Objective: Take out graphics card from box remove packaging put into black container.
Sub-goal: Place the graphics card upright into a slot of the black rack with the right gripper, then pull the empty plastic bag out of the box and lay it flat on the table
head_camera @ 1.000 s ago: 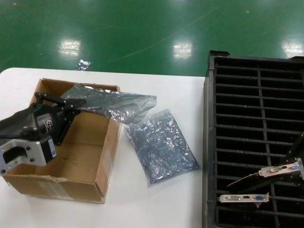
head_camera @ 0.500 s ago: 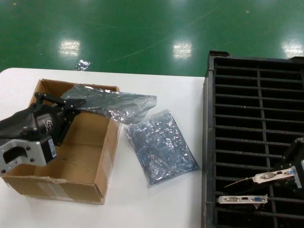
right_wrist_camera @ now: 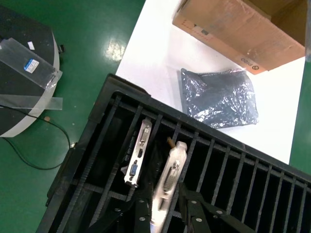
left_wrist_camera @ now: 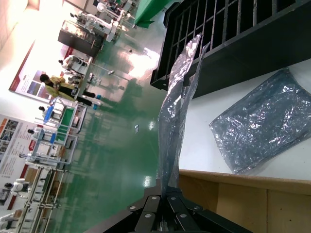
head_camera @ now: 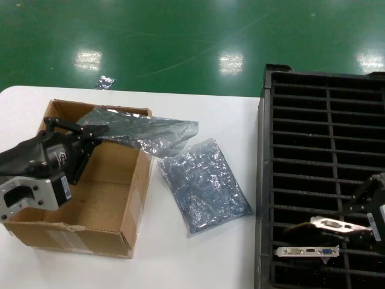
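You see a box (head_camera: pixel 96 198) of brown matt corrugated cardboard, its front rim ragged. The bag (head_camera: pixel 144 132) pinched over it is thin, glossy, crinkled grey plastic, see-through; the second bag (head_camera: pixel 204 183) on the smooth white table (head_camera: pixel 198 259) looks the same. The crate (head_camera: pixel 328 150) is matt black ribbed plastic. The card brackets (right_wrist_camera: pixel 167 179) are bright bare metal.

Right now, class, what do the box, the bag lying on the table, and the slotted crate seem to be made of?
The box: brown corrugated cardboard, matte, ragged rim. The bag: thin plastic film, probably antistatic, shiny, crinkled, translucent grey. The crate: likely moulded black plastic with thin ribs and a dull sheen.
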### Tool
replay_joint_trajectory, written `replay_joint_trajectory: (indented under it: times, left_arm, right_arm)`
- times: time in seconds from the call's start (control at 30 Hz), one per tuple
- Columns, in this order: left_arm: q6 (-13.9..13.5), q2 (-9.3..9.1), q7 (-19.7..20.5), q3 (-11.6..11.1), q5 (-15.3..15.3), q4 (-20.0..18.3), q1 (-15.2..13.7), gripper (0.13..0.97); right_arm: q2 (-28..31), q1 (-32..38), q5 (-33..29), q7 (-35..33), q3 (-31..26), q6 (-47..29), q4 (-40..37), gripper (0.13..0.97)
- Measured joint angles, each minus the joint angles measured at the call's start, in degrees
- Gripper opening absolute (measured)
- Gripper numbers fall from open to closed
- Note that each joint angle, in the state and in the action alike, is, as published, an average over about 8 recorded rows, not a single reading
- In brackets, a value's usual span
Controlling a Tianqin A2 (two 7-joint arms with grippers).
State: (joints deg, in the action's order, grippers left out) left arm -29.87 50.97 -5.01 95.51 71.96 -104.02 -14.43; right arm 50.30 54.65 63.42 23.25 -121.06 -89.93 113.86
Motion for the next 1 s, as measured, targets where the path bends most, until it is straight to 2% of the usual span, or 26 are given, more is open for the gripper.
replay_joint_trajectory:
  times: [0.23, 0.43, 0.57, 0.8, 0.83, 1.0]
  left_arm:
    - [0.0, 0.0, 0.0, 0.0, 0.0, 0.0, 0.0, 0.139]
    - [0.0, 0.0, 0.0, 0.0, 0.0, 0.0, 0.0, 0.139]
    - [0.0, 0.0, 0.0, 0.0, 0.0, 0.0, 0.0, 0.139]
    - [0.0, 0.0, 0.0, 0.0, 0.0, 0.0, 0.0, 0.139]
    - [0.0, 0.0, 0.0, 0.0, 0.0, 0.0, 0.0, 0.139]
    - [0.0, 0.0, 0.0, 0.0, 0.0, 0.0, 0.0, 0.139]
  right_arm:
    - [0.09, 0.18, 0.77, -0.24, 0.31, 0.0, 0.42, 0.257]
    - [0.18, -0.27, 1.06, -0.47, 1.25, 0.16, 0.69, 0.355]
    - [0.19, -2.73, 0.18, -0.95, 3.95, 2.15, 1.09, 0.412]
    - [-0.5, -14.37, -4.29, -3.07, 12.69, 14.15, 1.45, 0.583]
    - [-0.83, -16.33, -5.21, -3.41, 13.9, 16.29, 1.19, 0.583]
    - [-3.72, -24.34, -9.05, -4.69, 18.8, 25.73, -1.96, 0.703]
